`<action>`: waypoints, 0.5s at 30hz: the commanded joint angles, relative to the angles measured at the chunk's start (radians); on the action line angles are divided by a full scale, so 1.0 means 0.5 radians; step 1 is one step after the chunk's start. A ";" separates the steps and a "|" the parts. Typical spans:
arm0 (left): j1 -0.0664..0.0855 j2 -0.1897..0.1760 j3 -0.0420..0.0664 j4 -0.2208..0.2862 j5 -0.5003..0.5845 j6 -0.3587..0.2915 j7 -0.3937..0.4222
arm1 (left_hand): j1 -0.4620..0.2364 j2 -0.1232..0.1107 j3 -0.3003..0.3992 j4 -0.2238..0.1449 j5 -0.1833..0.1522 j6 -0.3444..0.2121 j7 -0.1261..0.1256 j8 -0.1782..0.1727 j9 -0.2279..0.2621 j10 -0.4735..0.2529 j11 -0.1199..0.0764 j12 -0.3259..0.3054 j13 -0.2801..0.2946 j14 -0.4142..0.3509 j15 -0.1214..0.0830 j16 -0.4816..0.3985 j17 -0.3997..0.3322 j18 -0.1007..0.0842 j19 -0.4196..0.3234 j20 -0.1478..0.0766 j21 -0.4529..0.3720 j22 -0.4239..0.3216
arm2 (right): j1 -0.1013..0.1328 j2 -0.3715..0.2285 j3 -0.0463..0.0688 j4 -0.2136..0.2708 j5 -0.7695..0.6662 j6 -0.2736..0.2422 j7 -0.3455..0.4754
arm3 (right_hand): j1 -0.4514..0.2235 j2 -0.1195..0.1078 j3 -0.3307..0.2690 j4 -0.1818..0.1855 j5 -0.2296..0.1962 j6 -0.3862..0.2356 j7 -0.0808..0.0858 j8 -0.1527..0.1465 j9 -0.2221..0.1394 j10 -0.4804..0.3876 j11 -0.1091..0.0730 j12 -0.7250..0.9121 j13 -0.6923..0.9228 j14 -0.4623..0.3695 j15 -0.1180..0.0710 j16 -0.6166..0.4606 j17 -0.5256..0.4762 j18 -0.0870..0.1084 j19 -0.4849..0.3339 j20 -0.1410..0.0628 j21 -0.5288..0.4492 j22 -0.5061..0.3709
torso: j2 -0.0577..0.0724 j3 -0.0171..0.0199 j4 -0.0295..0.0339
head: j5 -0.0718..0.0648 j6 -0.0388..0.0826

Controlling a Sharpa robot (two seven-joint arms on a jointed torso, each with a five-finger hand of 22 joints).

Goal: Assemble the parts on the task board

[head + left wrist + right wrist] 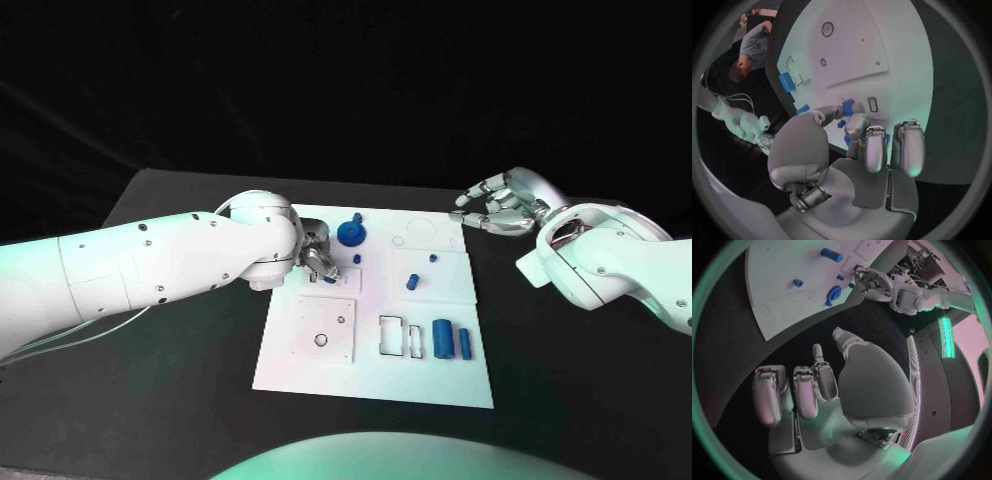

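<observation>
1. The board (378, 375) sits in the middle of the black table (173, 400), long side running away from the robot.
2. Left hand (320, 258) is down over the board's far left part, next to a blue disc (353, 236) with a little blue part just behind it.
3. In the left wrist view the left hand (873, 150) has its fingers (874, 150) curled toward the board, and a small blue part (847, 106) sits right at the thumb tip. Looks like it could be pinched there, but honestly I can't tell if it's actually held or just touched.
4. Right hand (498, 210) is off the board, over the bare table just past the far right corner. Fingers curled in loosely, nothing in them. Right wrist view backs that up: right hand (817, 390) with fingers bent over dark table, no part in the palm.
5. Parts on the board: a short blue peg (414, 281) lying near the middle, a tiny blue bit (431, 257) a little farther back, another small one (356, 257) just beside the left hand.
6. Near end of the board: two blue cylinders (453, 342) lying side by side, close together, right of a rectangular cutout (392, 335).
7. A small round hole (320, 340) is in the near left square of the board, and a faint ring outline (424, 231) is at the far right.
</observation>
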 commanded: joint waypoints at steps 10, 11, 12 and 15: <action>-0.004 0.009 -0.003 -0.014 0.005 0.025 -0.008 | -0.082 -0.004 0.149 -0.131 -0.182 0.011 -0.035 0.008 -0.020 0.011 -0.011 0.006 -0.005 0.208 -0.022 0.007 0.527 -0.024 0.057 -0.022 0.007 0.384 | -0.001 -0.003 0.000 0.004 -0.004 0.014 0.018 | -0.014 0.003 -0.004 0.020 0.013 0.005 -0.012 0.013 0.006 -0.019 -0.002 -0.017 0.142 0.208 -0.005 0.012 0.527 0.025 0.120 -0.005 -0.014 0.466 | 0.000 -0.0005 0.000 | -0.002 0.006; -0.004 0.009 -0.003 -0.015 0.006 0.025 -0.009 | -0.085 -0.005 0.148 -0.128 -0.189 0.012 -0.036 0.008 -0.021 0.012 -0.011 0.009 -0.002 0.208 -0.022 0.007 0.527 -0.024 0.056 -0.022 0.006 0.383 | -0.001 -0.003 0.000 0.005 -0.004 0.014 0.018 | -0.017 0.002 -0.006 0.024 0.013 0.004 -0.012 0.013 0.007 -0.020 -0.002 -0.019 0.141 0.208 -0.005 0.012 0.527 0.026 0.118 -0.005 -0.017 0.465 | 0.000 -0.0004 0.000 | -0.002 0.006; -0.004 0.010 -0.003 -0.017 0.007 0.026 -0.009 | -0.089 -0.006 0.146 -0.125 -0.197 0.012 -0.036 0.007 -0.022 0.011 -0.011 0.007 -0.004 0.208 -0.023 0.007 0.527 -0.024 0.056 -0.022 0.006 0.383 | -0.001 -0.003 0.000 0.005 -0.004 0.014 0.018 | -0.017 0.002 -0.006 0.024 0.013 0.004 -0.012 0.013 0.007 -0.020 -0.002 -0.019 0.141 0.208 -0.005 0.012 0.527 0.026 0.118 -0.005 -0.017 0.465 | 0.000 -0.0007 0.000 | -0.001 0.006; -0.004 0.012 -0.003 -0.022 0.010 0.027 -0.010 | -0.105 -0.008 0.138 -0.110 -0.225 0.015 -0.037 0.005 -0.028 0.012 -0.012 0.012 -0.001 0.208 -0.023 0.007 0.527 -0.024 0.057 -0.023 0.006 0.385 | -0.001 -0.004 0.000 0.005 -0.003 0.014 0.019 | -0.020 0.002 -0.007 0.028 0.012 0.003 -0.012 0.013 0.008 -0.019 -0.002 -0.018 0.141 0.208 -0.005 0.012 0.527 0.026 0.117 -0.005 -0.019 0.464 | 0.000 -0.0004 0.000 | -0.002 0.005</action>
